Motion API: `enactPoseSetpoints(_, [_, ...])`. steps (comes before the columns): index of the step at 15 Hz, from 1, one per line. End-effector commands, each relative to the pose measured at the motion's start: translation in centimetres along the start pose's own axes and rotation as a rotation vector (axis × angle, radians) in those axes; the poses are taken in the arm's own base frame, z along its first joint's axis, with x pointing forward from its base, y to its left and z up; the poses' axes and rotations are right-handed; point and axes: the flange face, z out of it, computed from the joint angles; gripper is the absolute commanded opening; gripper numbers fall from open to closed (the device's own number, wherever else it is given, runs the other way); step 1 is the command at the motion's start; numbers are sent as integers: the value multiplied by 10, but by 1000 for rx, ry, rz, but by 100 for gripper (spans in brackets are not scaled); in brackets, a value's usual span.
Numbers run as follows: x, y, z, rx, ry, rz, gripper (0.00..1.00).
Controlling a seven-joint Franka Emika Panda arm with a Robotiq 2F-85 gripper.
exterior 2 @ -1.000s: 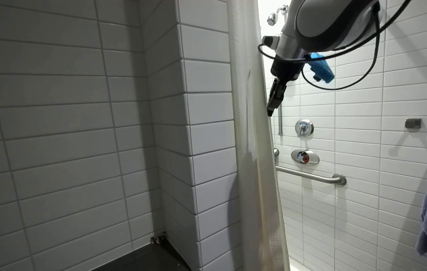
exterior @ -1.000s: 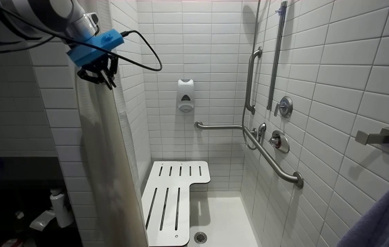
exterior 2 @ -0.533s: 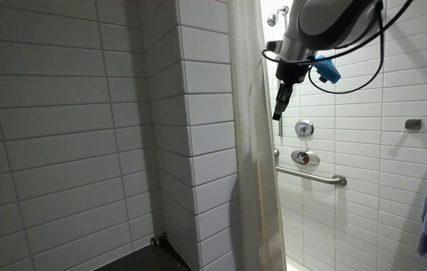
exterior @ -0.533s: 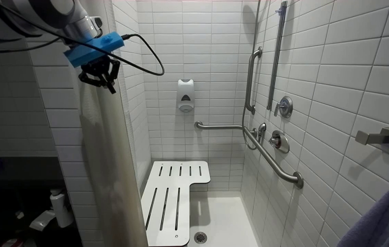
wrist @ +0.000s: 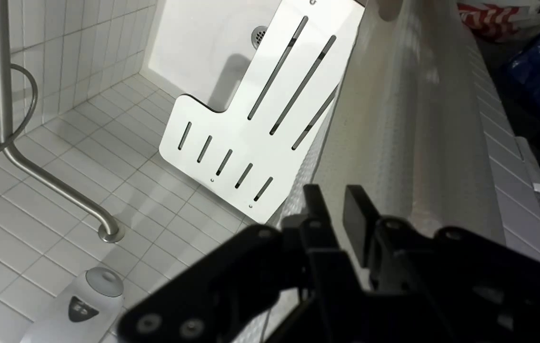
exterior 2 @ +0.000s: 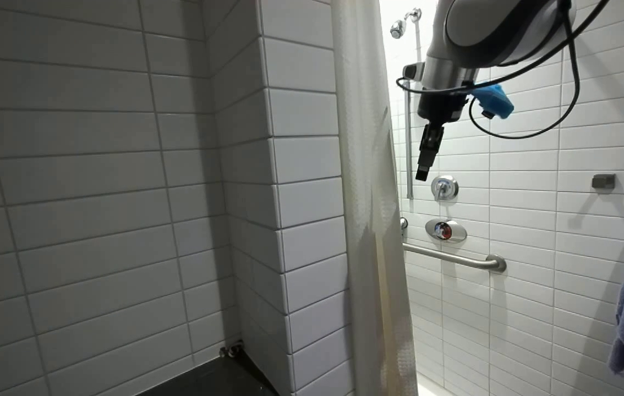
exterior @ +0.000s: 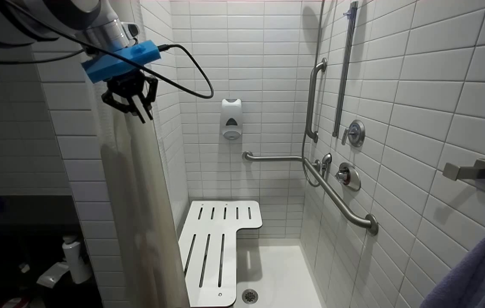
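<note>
Low and left of the gripper (exterior: 147, 119) in an exterior view stands a white bottle (exterior: 75, 261). The shower curtain (exterior: 137, 192) hangs behind and below the gripper, near but apart; the fingers (wrist: 356, 221) are parted by a narrow gap. To the gripper's right come a slotted bench (exterior: 221, 226) far below, a soap dispenser (exterior: 231, 119) about level, a grab bar (exterior: 335, 197) and, farthest out, a purple towel (exterior: 477, 269).
</note>
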Motion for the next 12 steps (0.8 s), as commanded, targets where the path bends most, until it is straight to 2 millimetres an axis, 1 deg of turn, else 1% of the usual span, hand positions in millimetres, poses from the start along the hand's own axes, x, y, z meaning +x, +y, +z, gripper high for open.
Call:
enactPoseSetpoints(1, [0, 0, -1, 1, -2, 2, 26])
enactPoseSetpoints(2, [0, 0, -1, 1, -2, 3, 27])
enactPoseSetpoints(3, [0, 0, -1, 1, -2, 5, 52])
enactPoseSetpoints(4, [1, 1, -1, -2, -5, 3, 53])
enactPoseSetpoints(5, [3, 3, -3, -7, -6, -1, 58])
enactPoseSetpoints(6, [4, 4, -4, -10, -7, -4, 63])
enactPoseSetpoints(11, [14, 15, -10, -14, -4, -23, 97])
enactPoseSetpoints(12, [16, 17, -10, -15, -4, -26, 99])
